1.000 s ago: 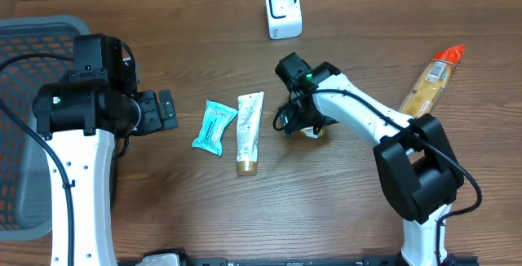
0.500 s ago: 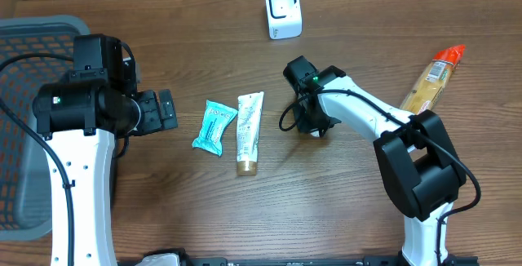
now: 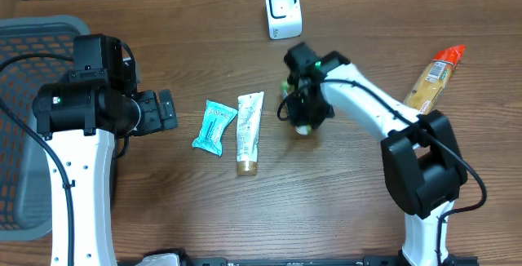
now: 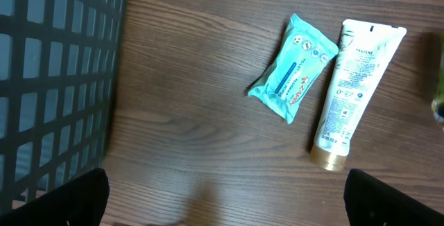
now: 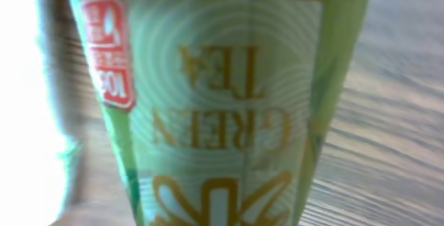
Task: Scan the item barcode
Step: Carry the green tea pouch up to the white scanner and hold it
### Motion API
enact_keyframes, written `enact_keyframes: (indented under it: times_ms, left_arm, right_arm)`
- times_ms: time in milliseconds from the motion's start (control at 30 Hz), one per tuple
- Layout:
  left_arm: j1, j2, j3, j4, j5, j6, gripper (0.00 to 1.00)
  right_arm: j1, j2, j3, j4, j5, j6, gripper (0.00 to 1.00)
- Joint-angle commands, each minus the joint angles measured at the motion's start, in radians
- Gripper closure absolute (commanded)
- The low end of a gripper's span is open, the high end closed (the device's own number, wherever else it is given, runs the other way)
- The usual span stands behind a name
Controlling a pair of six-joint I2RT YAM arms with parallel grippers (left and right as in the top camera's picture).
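A pale green packet (image 5: 222,108) printed "GREEN TEA" fills the right wrist view, right against the camera, and hides the fingers. From overhead my right gripper (image 3: 303,111) is shut on this green tea packet (image 3: 303,127) at mid-table, below the white barcode scanner (image 3: 283,11) at the far edge. My left gripper (image 3: 163,111) hangs open at the left over bare wood (image 4: 225,198), with both fingertips (image 4: 87,198) wide apart and nothing between them.
A teal wipes pack (image 3: 214,126) (image 4: 295,68) and a white tube with a gold cap (image 3: 249,131) (image 4: 354,91) lie side by side at centre-left. A yellow-and-orange bag (image 3: 432,82) lies at the right. A dark mesh basket (image 3: 24,135) (image 4: 55,80) fills the left edge.
My right gripper has closed on the green tea packet and shifted it slightly left and toward the scanner. The left arm has not moved.
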Motion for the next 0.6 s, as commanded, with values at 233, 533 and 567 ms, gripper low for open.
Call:
enact_keyframes:
  times_ms: [233, 533, 567]
  left_arm:
    - [0.005, 0.002, 0.013, -0.002, -0.006, 0.022, 0.01]
    - [0.005, 0.002, 0.013, -0.002, -0.006, 0.022, 0.01]
    - [0.005, 0.002, 0.013, -0.002, -0.006, 0.022, 0.01]
  right_arm:
    - [-0.231, -0.146, 0.174, 0.031, -0.889, -0.219, 0.96]
    - [-0.311, -0.15, 0.174, 0.114, -1.014, -0.195, 0.96]
    - [-0.311, -0.15, 0.174, 0.118, -0.997, -0.185, 0.96]
